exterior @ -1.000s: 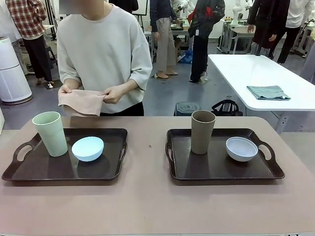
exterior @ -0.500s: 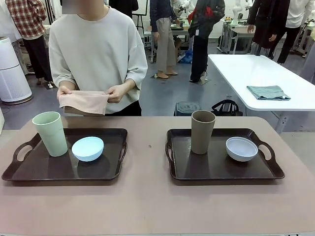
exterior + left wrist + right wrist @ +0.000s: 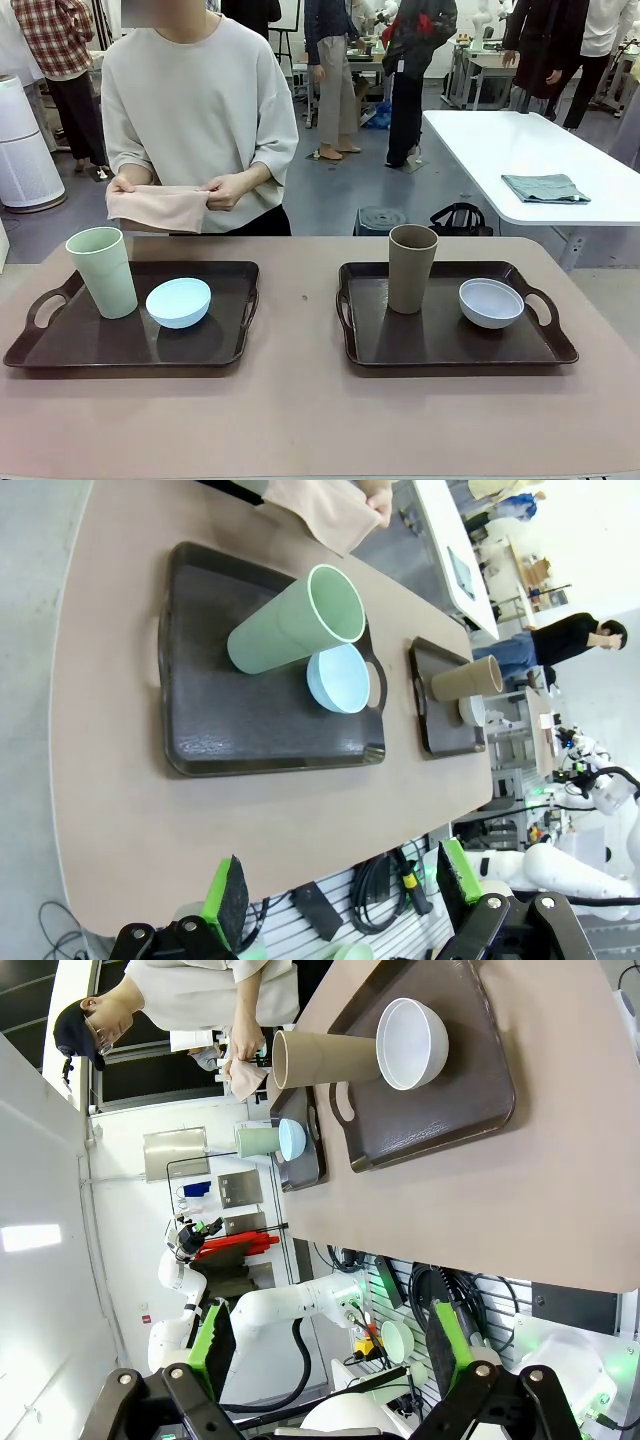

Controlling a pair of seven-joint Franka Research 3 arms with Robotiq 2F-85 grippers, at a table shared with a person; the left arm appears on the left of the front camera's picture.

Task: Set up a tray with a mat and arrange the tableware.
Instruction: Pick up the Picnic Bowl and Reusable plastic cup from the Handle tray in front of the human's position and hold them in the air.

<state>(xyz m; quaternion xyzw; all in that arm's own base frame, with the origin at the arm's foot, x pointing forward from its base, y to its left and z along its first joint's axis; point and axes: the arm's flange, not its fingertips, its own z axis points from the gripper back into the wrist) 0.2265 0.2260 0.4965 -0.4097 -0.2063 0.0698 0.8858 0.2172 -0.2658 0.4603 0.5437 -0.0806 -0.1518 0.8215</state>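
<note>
Across the table (image 3: pixel 300 410), front view, we note a person (image 3: pixel 200 100) holding the mat (image 3: pixel 160 207); pale green cup (image 3: pixel 102 271), light blue bowl (image 3: pixel 179 301) on left tray (image 3: pixel 60 350), tan-brown cup (image 3: pixel 412 267), white bowl (image 3: pixel 491 302) on right tray (image 3: pixel 430 350). Left wrist view: left gripper (image 3: pixel 342 882) spread, empty. Right wrist view: right gripper (image 3: pixel 328 1345) likewise.

One bench (image 3: pixel 300 420) carried two dark trays: the left tray (image 3: pixel 60 345) and the right tray (image 3: pixel 440 352). There were two tall cups, one pale green cup (image 3: pixel 102 270) and one tan-brown cup (image 3: pixel 412 266), one to each tray. There were two small bowls, one light blue bowl (image 3: pixel 179 302) and one white bowl (image 3: pixel 491 302), again one per tray. There was one pinkish mat (image 3: pixel 160 207), and one folded grey-green cloth (image 3: pixel 545 187) farther off.
</note>
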